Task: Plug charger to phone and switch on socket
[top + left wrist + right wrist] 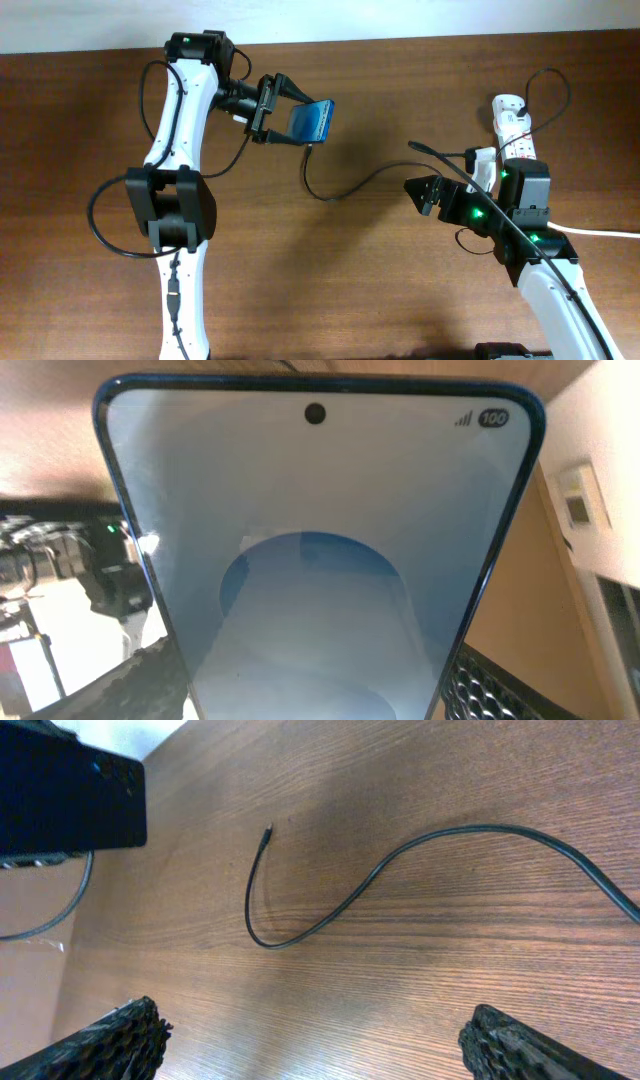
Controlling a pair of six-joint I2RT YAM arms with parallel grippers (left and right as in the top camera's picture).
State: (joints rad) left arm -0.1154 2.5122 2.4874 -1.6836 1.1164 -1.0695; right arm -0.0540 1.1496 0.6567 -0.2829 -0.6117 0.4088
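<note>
While raised above the counter [350,290] left of centre, pinches the phone [316,118] across its width with the left tool [298,120], screen facing back along the tool. Fills the left wrist view with that blue screen: darker oval in the middle, camera hole at top centre, "100" mark at top right. Shows the charger cable [480,827] lying loose on the wood, its small plug tip [268,830] bare, not inserted, and just below the phone's lower edge as seen from overhead; far end lost behind the right arm [550,290]. Presents the right tool [418,197] spread wide and gripping nothing, poised above the cable's middle stretch. Sets the socket [515,130], a white power strip with red-marked switches, at the far right beside the right arm; switch position too small to read.
</note>
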